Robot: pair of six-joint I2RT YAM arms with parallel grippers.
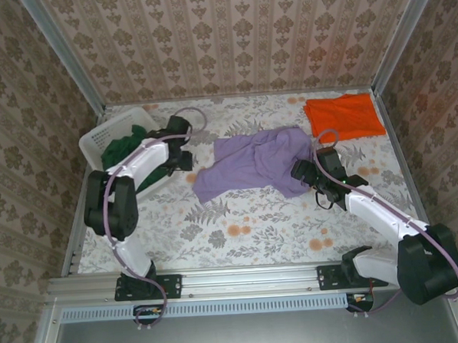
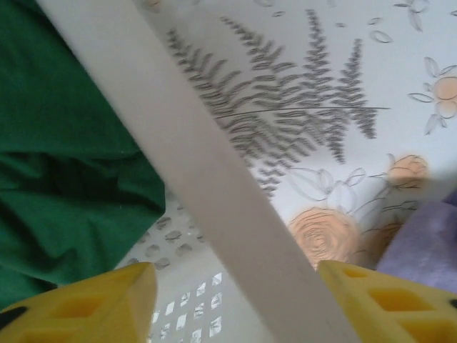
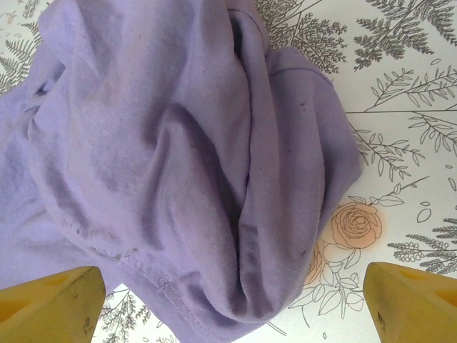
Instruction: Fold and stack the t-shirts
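**Q:** Left claw [image 2: 235, 277]?

**A:** I see its yellow fingers [image 2: 93, 304] apart, gripping nothing. The white rim of the lattice basket [image 2: 200, 179] runs slantwise between them. I cannot tell whether either finger touches the rim.

**Q:** Right claw [image 3: 232, 275]?

**A:** Spread wide and empty. It hangs above the rumpled edge of the lilac-purple t-shirt [image 3: 164, 157], one finger to each side of the bunched folds.

**Q:** Where are the shirts?

**A:** The lilac-purple one lies crumpled mid-worktop [image 1: 255, 224], somewhat toward the far edge, with the right claw at its right end. The orange t-shirt [image 1: 343, 115] lies flat in the far right corner, apart from the purple one. The dark green t-shirt [image 1: 124, 150] is heaped in the basket by the left edge, near the far left corner.

**Q:** Left arm?

**A:** It reaches to the basket's right side, between the green and purple shirts.
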